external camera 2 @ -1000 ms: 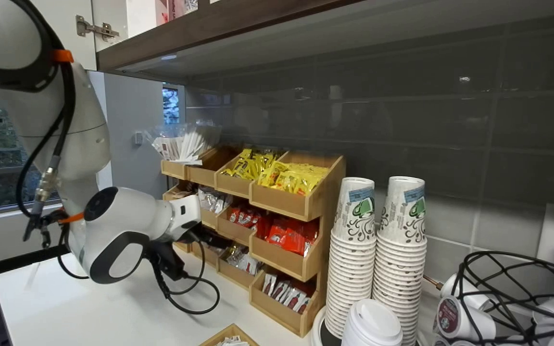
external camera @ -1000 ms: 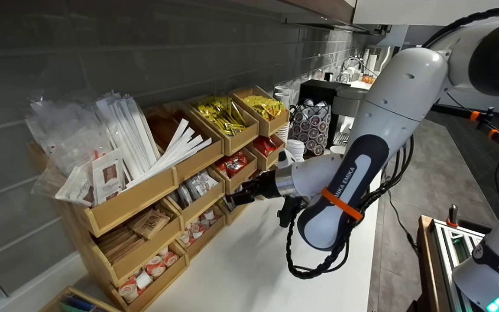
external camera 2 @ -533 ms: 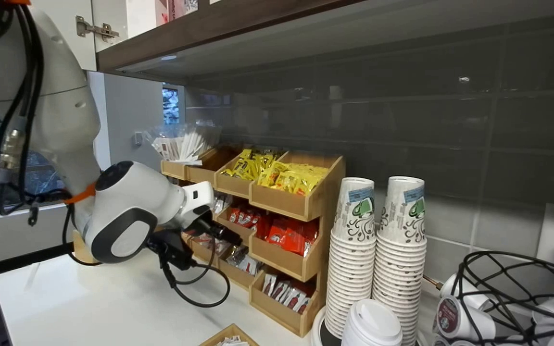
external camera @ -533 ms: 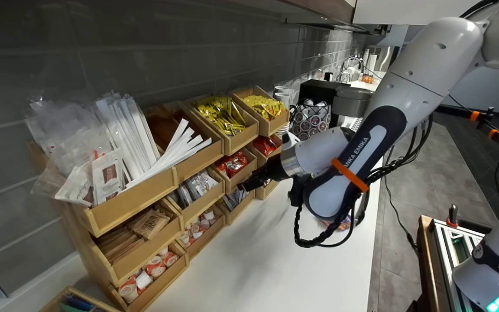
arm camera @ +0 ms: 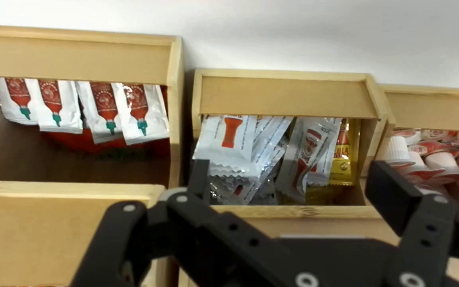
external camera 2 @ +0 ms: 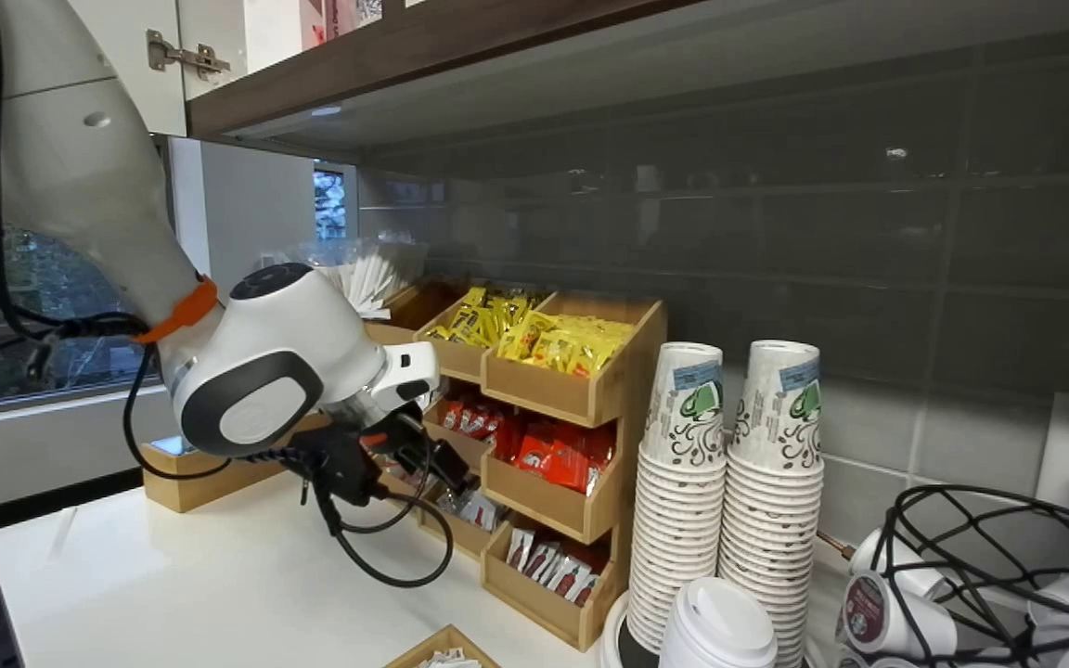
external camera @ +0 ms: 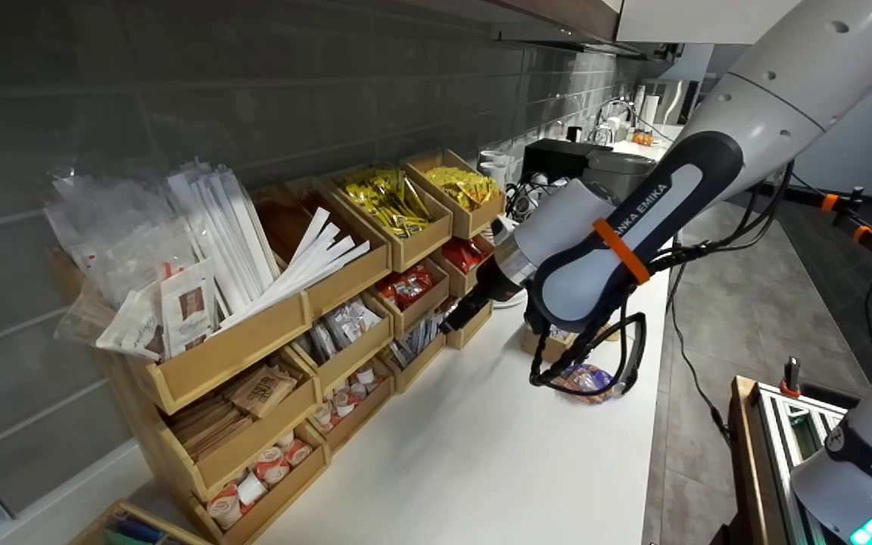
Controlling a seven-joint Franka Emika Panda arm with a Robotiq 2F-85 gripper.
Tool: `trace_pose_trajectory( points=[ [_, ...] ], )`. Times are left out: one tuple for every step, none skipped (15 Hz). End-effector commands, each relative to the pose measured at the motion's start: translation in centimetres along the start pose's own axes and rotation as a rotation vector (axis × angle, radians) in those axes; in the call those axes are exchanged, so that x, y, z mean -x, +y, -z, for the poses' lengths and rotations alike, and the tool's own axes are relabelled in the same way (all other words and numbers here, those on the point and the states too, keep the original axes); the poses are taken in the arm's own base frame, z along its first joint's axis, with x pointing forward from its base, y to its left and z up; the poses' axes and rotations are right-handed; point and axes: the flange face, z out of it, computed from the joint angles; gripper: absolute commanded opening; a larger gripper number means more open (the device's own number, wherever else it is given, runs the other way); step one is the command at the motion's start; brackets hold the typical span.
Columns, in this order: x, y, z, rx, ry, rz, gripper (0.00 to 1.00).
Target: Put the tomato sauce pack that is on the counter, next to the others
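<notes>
My gripper (arm camera: pixel 297 187) is open with nothing between its fingers; it also shows in both exterior views (external camera: pixel 449 325) (external camera 2: pixel 460 475). It is over a bottom-row compartment of the light wooden organizer (external camera 2: pixel 539 394). That compartment holds a heap of white sachets with red print (arm camera: pixel 231 139) and a few yellow ones. White sachets with red bottles (arm camera: pixel 106 107) lie in the neighbouring compartment. Red-and-white sachets (external camera 2: pixel 562 456) fill compartments in the row above. I cannot tell which heap is the others. The tomato sauce pack on the white counter (external camera: pixel 474 462) is hidden or out of view.
A purple-patterned bag (external camera: pixel 586 381) and a small wooden box (external camera: pixel 549 344) are on the counter. Cup stacks (external camera 2: pixel 683 501), white lids (external camera 2: pixel 720 622) and a wire pod basket (external camera 2: pixel 906 594) stand beside the organizer. A cabinet (external camera 2: pixel 497 56) hangs above.
The arm has moved along the organizer, away from its stirrer-stick end and toward the cups. The bag and small box have come into view. The gripper points more steeply down.
</notes>
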Motion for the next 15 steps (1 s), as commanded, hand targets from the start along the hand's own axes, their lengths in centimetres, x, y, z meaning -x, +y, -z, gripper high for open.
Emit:
trace_pose_trajectory(
  points=[
    [0.8,0.5,1.1,-0.003,-0.064,0.023,1.0],
    [1.0,0.6,1.2,-0.003,-0.077,0.03,1.0],
    [1.1,0.6,1.4,-0.006,-0.09,0.033,1.0],
    [1.2,0.5,1.5,-0.006,-0.1,0.035,1.0],
    [1.3,0.3,1.8,-0.014,-0.113,0.031,1.0],
    [1.3,0.2,1.9,-0.018,-0.127,0.032,1.0],
    [1.3,0.1,2.1,-0.017,-0.133,0.031,1.0],
    [1.3,0.1,2.3,-0.017,-0.136,0.031,1.0],
    [1.2,0.2,2.6,-0.016,-0.134,0.03,1.0],
    [1.1,0.2,3.0,-0.018,-0.127,0.029,1.0],
    [1.0,0.2,3.6,-0.022,-0.111,0.033,1.0],
    [1.0,0.3,4.1,-0.027,-0.105,0.032,1.0],
    [0.9,0.5,4.3,-0.023,-0.096,0.028,1.0],
    [0.7,0.7,4.5,-0.024,-0.099,0.021,1.0],
    [0.7,0.9,4.5,-0.022,-0.103,0.009,1.0]
  ],
)
